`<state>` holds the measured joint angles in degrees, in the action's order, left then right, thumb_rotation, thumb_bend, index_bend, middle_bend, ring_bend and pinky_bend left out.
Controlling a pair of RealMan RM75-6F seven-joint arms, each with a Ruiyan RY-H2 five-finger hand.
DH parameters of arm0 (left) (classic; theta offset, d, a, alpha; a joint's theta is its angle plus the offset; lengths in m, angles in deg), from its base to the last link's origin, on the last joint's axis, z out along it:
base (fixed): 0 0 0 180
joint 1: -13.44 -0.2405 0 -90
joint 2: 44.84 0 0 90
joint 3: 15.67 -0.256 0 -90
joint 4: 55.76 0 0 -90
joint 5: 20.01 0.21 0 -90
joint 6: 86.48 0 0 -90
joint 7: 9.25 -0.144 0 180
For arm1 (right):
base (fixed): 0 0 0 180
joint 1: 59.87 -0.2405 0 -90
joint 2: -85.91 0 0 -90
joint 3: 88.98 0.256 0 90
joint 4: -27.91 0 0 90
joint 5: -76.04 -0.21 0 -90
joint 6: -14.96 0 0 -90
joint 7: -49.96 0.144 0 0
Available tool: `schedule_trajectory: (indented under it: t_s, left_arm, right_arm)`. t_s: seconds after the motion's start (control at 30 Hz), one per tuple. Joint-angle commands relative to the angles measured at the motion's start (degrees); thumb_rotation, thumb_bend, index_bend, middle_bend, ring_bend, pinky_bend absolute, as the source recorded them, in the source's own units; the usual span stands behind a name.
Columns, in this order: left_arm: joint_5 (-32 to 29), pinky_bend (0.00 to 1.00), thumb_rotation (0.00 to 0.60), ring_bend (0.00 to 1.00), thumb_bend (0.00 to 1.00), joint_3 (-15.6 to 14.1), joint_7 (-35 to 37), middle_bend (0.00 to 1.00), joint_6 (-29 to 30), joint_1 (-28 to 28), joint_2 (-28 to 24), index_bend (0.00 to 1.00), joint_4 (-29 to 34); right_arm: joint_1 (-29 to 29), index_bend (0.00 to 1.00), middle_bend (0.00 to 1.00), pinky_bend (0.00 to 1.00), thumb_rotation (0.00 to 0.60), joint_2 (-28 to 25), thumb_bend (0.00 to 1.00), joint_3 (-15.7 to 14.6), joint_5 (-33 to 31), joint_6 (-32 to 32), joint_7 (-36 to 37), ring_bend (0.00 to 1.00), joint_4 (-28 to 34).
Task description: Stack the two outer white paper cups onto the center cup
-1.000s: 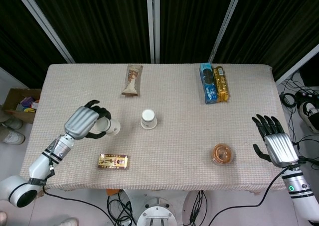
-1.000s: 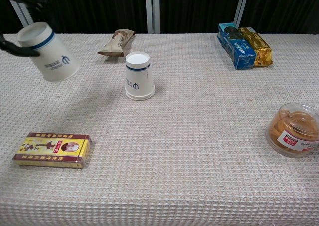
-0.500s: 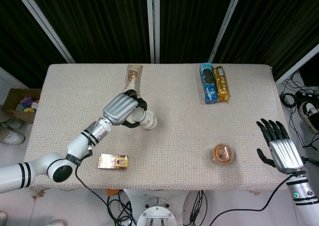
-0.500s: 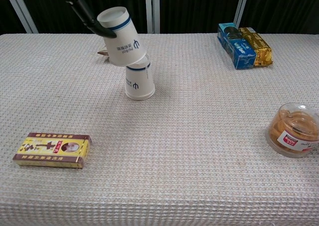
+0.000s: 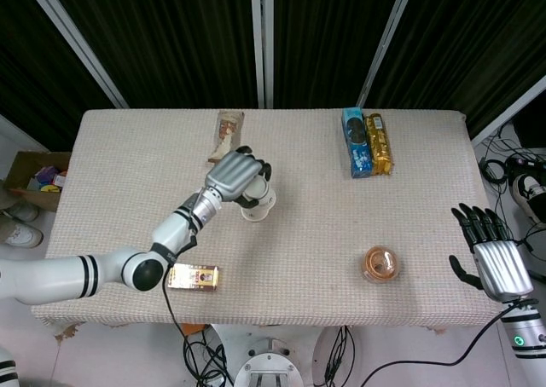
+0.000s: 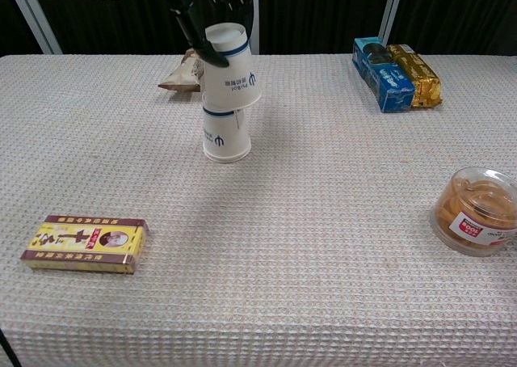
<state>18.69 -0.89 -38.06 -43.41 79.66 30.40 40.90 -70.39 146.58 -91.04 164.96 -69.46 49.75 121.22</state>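
The left hand [image 6: 212, 7] grips 1 upside-down cup [image 6: 231, 66] directly over the center cup [image 6: 225, 134] – rims overlapping. Level it, press straight down, then release. The right hand [image 5: 496, 259] hangs empty, fingers spread, off the table [image 5: 307, 233].

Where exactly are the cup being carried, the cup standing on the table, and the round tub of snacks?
Carried cup [image 6: 233, 72], chest view, on its printed side.
Standing cup [image 6: 225, 137], chest view, on its lower wall.
Round tub [image 6: 477, 212], chest view, on its clear side.
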Motion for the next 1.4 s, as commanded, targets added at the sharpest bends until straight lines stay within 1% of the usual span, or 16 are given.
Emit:
schedule_trajectory:
  t_s: [0.03,0.37,0.47,0.57,0.63,0.7,0.83,0.93,1.0,1.13,1.17,1.23,1.3,1.33,1.4]
  left_arm:
    - [-2.74,0.18,0.6,0.35,0.31,-1.93,-2.28,0.49,1.24,1.8,0.33,0.47,-0.49]
    - [-7.01,0.17,0.6,0.35,0.31,-4.3,-5.43,0.48,3.41,4.3,-2.14,0.47,2.39]
    - [-8.85,0.17,0.6,0.34,0.31,-4.98,-5.71,0.47,3.27,5.16,-1.28,0.46,1.81]
    - [-10.12,0.17,0.6,0.31,0.31,-5.74,-5.2,0.45,2.73,5.63,0.56,0.45,0.01]
    - [-10.0,0.17,0.6,0.29,0.31,-6.53,-5.22,0.42,3.06,5.74,2.36,0.44,-1.75]
    - [-9.89,0.17,0.6,0.26,0.28,-7.27,-5.21,0.39,3.62,5.63,4.14,0.41,-3.06]
    - [-10.17,0.15,0.6,0.15,0.19,-9.0,-5.46,0.23,3.94,5.44,8.05,0.28,-5.4]
    - [-9.67,0.13,0.6,0.12,0.14,-9.65,-5.65,0.17,5.07,5.07,9.39,0.21,-5.61]
    - [-7.61,0.13,0.6,0.12,0.11,-9.72,-4.74,0.15,6.99,3.84,9.06,0.18,-4.23]
    - [0.62,0.12,0.6,0.12,0.09,-9.54,1.27,0.14,12.97,-1.84,5.66,0.17,0.54]
    - [3.39,0.12,0.6,0.12,0.09,-9.9,3.34,0.14,15.29,-4.15,3.99,0.17,2.01]
    - [8.25,0.12,0.6,0.12,0.09,-11.3,6.86,0.14,20.61,-9.09,0.44,0.17,4.4]
    - [11.83,0.12,0.6,0.12,0.09,-13.07,8.79,0.14,24.52,-12.98,-2.34,0.17,5.42]
    - [14.02,0.12,0.6,0.12,0.09,-14.32,9.69,0.15,27.43,-15.65,-4.01,0.18,5.69]
    - [17.03,0.12,0.6,0.12,0.1,-16.33,10.88,0.16,32.08,-19.88,-5.95,0.19,5.2]
  right_arm:
    - [0.49,0.0,0.05,0.0,0.6,-0.17,0.32,0.06,0.48,-0.28,1.08,0.0,-0.21]
    - [1.36,0.0,0.05,0.0,0.6,-0.04,0.31,0.57,1.38,-0.4,3.05,0.0,-1.07]
    - [1.61,0.0,0.05,0.0,0.6,0.17,0.31,0.68,1.59,-0.44,3.41,0.0,-1.3]
    - [2.0,0.0,0.05,0.0,0.6,0.35,0.31,0.69,1.72,-0.55,3.75,0.0,-1.65]
    - [2.3,0.0,0.05,0.0,0.6,0.37,0.31,0.77,1.63,-0.66,3.97,0.0,-1.84]
    - [2.52,0.0,0.05,0.0,0.6,0.39,0.31,0.86,1.65,-0.83,4.28,0.0,-1.98]
    - [2.7,0.0,0.06,0.0,0.6,0.6,0.31,1.02,1.86,-0.72,5.03,0.0,-2.38]
    - [2.66,0.0,0.05,0.0,0.6,0.77,0.31,1.2,1.64,-0.23,5.43,0.0,-2.77]
    - [2.67,0.0,0.06,0.0,0.6,0.76,0.32,1.44,0.86,0.38,6.12,0.0,-3.16]
    - [2.83,0.0,0.05,0.0,0.6,0.46,0.32,1.85,-0.73,1.46,7.7,0.0,-4.13]
    - [2.93,0.0,0.05,0.0,0.6,0.36,0.32,1.95,-1.12,1.69,8.29,0.0,-4.49]
    - [3.09,0.0,0.05,0.0,0.6,0.2,0.32,2.2,-2.01,2.19,9.68,0.0,-5.23]
    - [3.18,0.0,0.06,0.0,0.6,0.13,0.32,2.46,-2.73,2.61,10.83,0.0,-5.88]
    - [3.27,0.0,0.06,0.0,0.6,0.06,0.32,2.63,-3.33,2.97,11.55,0.0,-6.26]
    - [3.48,0.0,0.11,0.01,0.6,-0.37,0.32,2.76,-4.17,3.49,12.22,0.0,-6.55]
